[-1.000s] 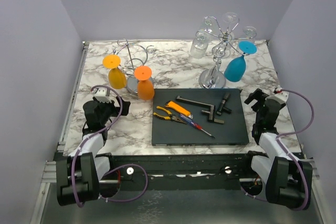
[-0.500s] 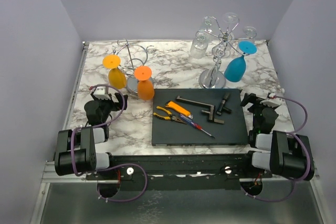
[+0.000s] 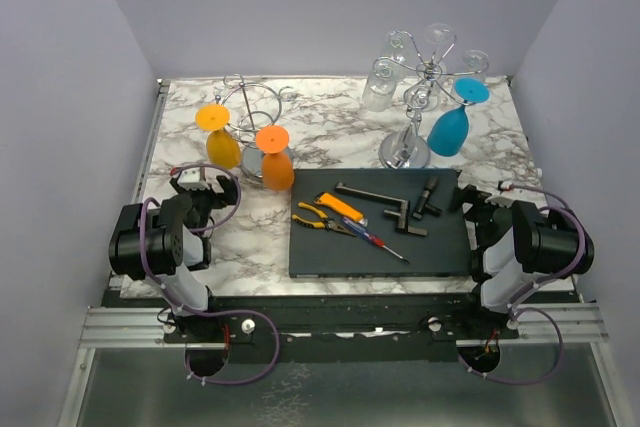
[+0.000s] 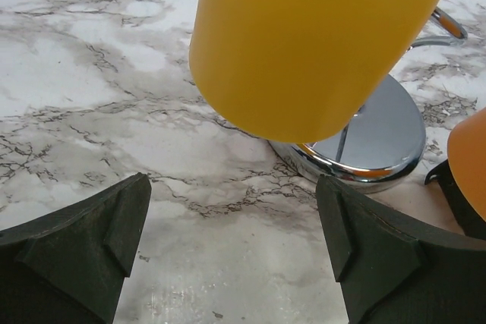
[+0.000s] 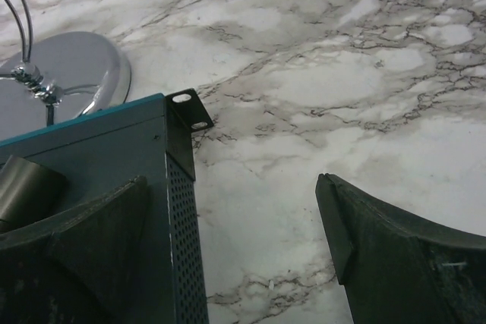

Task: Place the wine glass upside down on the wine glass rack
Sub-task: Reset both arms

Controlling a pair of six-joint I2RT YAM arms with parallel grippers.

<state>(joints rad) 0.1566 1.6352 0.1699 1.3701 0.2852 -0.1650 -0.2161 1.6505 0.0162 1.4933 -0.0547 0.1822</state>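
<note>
Risk: yellow wine glass (image 4: 319, 43) hangs bowl-down on rack (image 4: 376, 138), just ahead of left gripper (image 4: 231, 187); a fwd nudge could swing it into orange glass (image 4: 471, 157) or unhook it; both arms folded low over worktop (image 3: 250, 247); left gripper wide, empty; right gripper (image 5: 230, 180) wide, empty.

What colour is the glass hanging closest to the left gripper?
That wine glass is yellow, clearest in the left wrist view.
</note>
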